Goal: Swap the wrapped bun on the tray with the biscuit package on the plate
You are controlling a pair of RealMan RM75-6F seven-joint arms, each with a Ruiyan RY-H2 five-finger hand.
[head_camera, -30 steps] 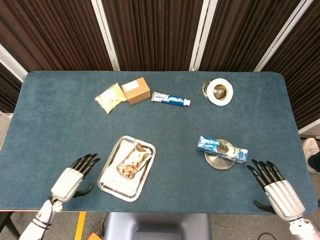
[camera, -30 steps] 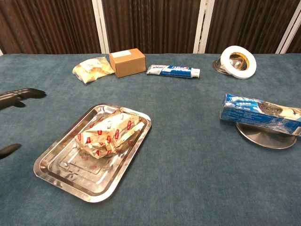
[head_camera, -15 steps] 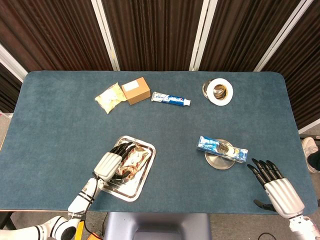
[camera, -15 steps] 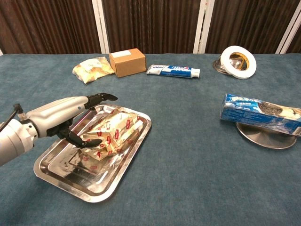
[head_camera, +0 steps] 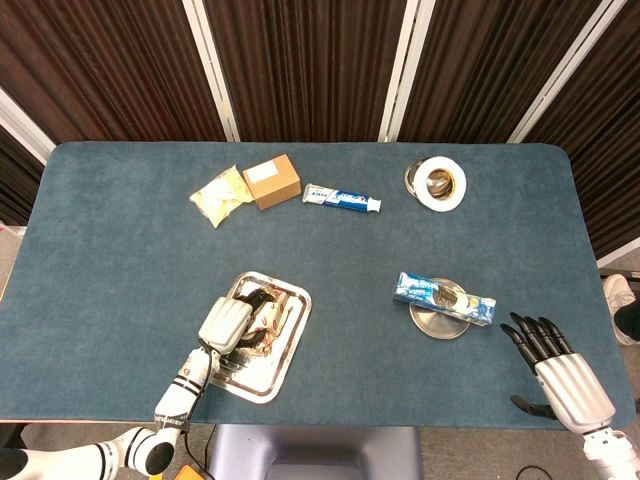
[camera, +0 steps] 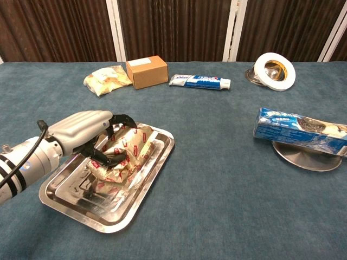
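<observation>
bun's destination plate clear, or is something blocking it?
Blocked: the biscuit package lies across the plate, covering it. The left hand grips the wrapped bun on the tray; open cloth lies between tray and plate.

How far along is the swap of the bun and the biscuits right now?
Nothing is swapped yet. The left hand has its fingers curled around the bun, which lies on the tray. The biscuits sit on the plate, untouched, and the right hand is open near the table's edge. Left to do: lift the bun out, move the biscuits to the tray and set the bun on the plate.
</observation>
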